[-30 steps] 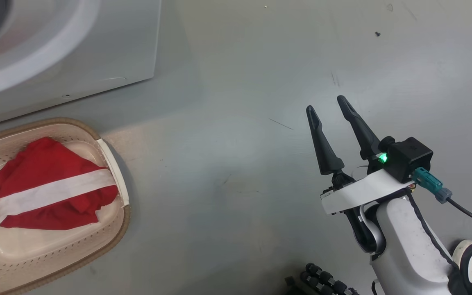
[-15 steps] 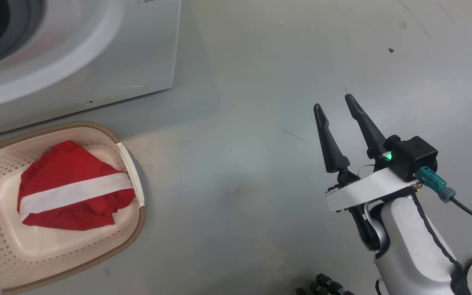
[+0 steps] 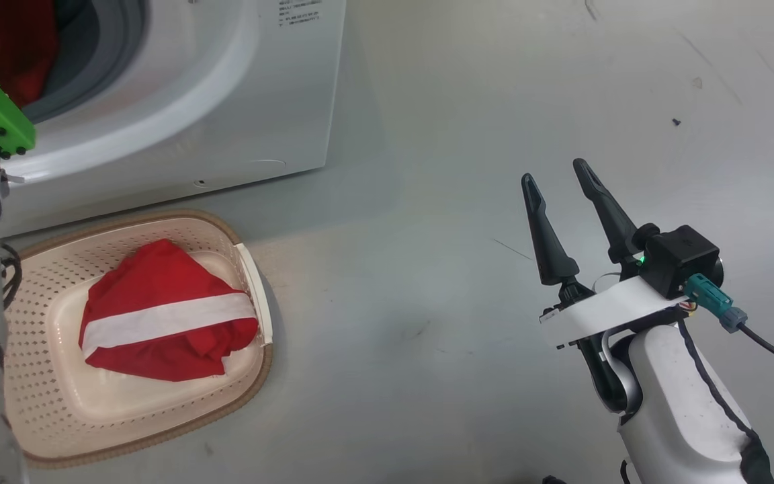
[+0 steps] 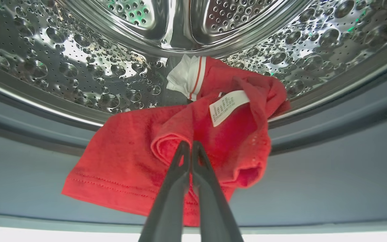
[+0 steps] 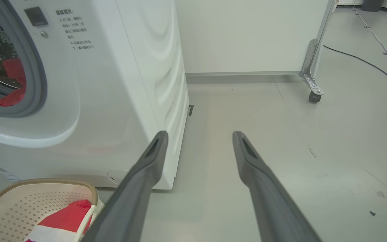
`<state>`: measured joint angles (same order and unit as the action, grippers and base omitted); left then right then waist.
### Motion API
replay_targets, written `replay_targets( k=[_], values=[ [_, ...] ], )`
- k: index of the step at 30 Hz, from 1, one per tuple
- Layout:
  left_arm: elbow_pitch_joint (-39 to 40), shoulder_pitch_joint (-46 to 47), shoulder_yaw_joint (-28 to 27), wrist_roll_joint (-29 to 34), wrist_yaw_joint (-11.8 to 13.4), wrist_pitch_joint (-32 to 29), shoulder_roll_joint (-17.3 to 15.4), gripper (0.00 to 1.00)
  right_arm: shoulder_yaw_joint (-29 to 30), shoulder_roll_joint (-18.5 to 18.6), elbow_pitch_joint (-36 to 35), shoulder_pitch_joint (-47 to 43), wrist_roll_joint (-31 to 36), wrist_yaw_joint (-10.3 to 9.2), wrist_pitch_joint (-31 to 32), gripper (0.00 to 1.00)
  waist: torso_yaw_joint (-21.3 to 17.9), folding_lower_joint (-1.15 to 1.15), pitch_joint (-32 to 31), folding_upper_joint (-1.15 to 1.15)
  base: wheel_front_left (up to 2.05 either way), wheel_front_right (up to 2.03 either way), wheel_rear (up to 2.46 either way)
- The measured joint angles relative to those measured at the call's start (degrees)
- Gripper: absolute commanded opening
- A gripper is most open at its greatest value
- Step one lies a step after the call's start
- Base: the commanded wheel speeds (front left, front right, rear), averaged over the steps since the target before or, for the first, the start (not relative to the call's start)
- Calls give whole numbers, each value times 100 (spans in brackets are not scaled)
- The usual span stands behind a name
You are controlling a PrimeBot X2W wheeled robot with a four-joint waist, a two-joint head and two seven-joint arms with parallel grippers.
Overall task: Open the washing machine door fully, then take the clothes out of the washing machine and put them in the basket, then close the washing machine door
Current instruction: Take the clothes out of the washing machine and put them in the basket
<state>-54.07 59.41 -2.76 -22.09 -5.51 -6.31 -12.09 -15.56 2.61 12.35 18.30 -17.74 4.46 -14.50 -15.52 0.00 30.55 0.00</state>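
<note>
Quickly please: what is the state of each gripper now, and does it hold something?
Left gripper: shut, pinching a fold of the red garment.
Right gripper: open, holding nothing.

We see a pale grey floor (image 3: 427,282), scuffed and scratched, with a small dark speck (image 3: 676,122) on it. Farther off stands a white partition (image 5: 247,33) on a metal bracket (image 5: 309,60) with a caster (image 5: 312,96); near it a black cable (image 5: 364,62) and a white cable (image 5: 378,40) trail across the floor.

Grey scuffed floor (image 5: 281,134); white partition (image 5: 247,33) on caster (image 5: 312,96); black cable (image 5: 364,62) across floor.
</note>
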Motion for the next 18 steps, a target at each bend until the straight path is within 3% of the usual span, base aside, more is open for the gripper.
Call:
replay_targets(
  k=[18],
  values=[
    [-111, -924, 337, -4, -143, 962, 178, 0, 59, 5, 227, -176, 37, 19, 0, 100, 423, 0, -743, 0, 0, 0, 0]
  ],
)
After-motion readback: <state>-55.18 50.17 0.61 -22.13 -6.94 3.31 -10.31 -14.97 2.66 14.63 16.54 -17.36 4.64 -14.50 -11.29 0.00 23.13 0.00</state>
